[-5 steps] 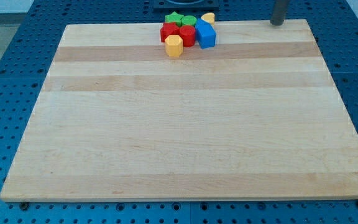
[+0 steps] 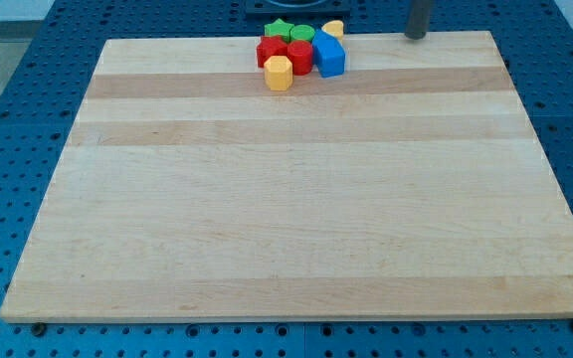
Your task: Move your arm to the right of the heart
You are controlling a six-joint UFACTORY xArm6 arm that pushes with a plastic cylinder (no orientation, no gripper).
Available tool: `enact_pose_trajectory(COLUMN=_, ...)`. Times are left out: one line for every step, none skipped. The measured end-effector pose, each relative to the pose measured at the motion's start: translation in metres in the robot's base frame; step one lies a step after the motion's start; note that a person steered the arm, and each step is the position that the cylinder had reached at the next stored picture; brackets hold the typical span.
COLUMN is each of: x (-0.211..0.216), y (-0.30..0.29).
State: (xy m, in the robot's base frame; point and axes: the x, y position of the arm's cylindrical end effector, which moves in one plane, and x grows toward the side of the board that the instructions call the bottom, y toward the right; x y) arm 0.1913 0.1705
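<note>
A cluster of blocks sits at the top middle of the wooden board (image 2: 296, 189). The yellow heart (image 2: 333, 28) is at the cluster's top right, at the board's top edge. My tip (image 2: 416, 36) is at the top edge of the board, well to the right of the heart and apart from it. A blue block (image 2: 329, 56) lies just below the heart. Two red blocks (image 2: 286, 55), a green star (image 2: 280, 29), a green round block (image 2: 302, 34) and a yellow hexagon (image 2: 279, 73) make up the rest.
The board lies on a blue perforated table (image 2: 8, 149). A dark object (image 2: 286, 6) sits beyond the board's top edge, behind the cluster.
My tip has moved left along the board's top edge, closer to the heart. The blocks have not moved.
</note>
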Motion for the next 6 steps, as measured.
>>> enact_pose_trajectory(x=0.001, y=-0.014)
enact_pose_trajectory(x=0.000, y=-0.034)
enact_pose_trajectory(x=0.001, y=-0.048)
enact_pose_trajectory(x=0.000, y=-0.062)
enact_pose_trajectory(x=0.002, y=-0.074)
enact_pose_trajectory(x=0.002, y=-0.087)
